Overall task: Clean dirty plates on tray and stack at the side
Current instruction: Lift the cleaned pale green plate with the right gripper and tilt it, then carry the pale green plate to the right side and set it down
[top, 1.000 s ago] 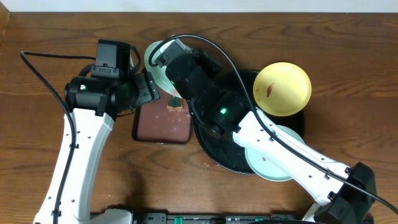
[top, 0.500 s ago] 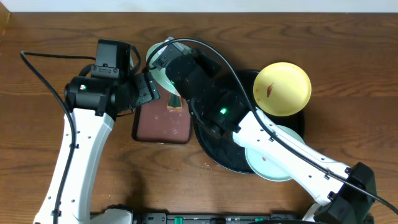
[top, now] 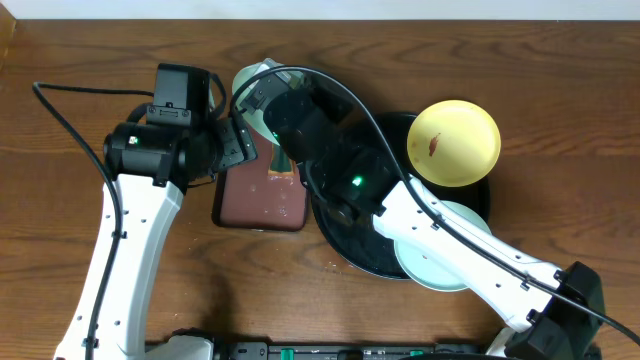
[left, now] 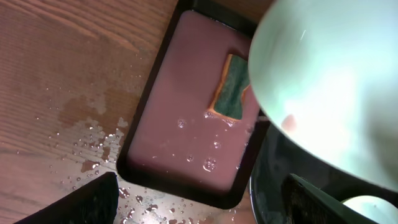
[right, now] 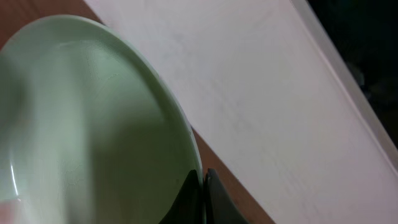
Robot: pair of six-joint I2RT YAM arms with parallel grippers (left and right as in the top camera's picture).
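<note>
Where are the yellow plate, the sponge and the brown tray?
yellow plate [top: 460, 140]: overhead view, its middle.
sponge [left: 232, 91]: left wrist view, green top.
brown tray [left: 177, 93]: left wrist view, bare floor.

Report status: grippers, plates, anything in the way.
Right gripper shut on mint plate rim. Left gripper open, empty, over brown tray. Yellow plate smeared, on black tray. Nothing seen blocking.

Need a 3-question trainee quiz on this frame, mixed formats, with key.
1. True or false: the right gripper is shut on the rim of a mint plate.
2. Fill in: the left gripper is ____.
3. The sponge lies: A) on the mint plate B) in the brown tray C) in the left gripper.
Key: 1 true; 2 open; 3 B.
</note>
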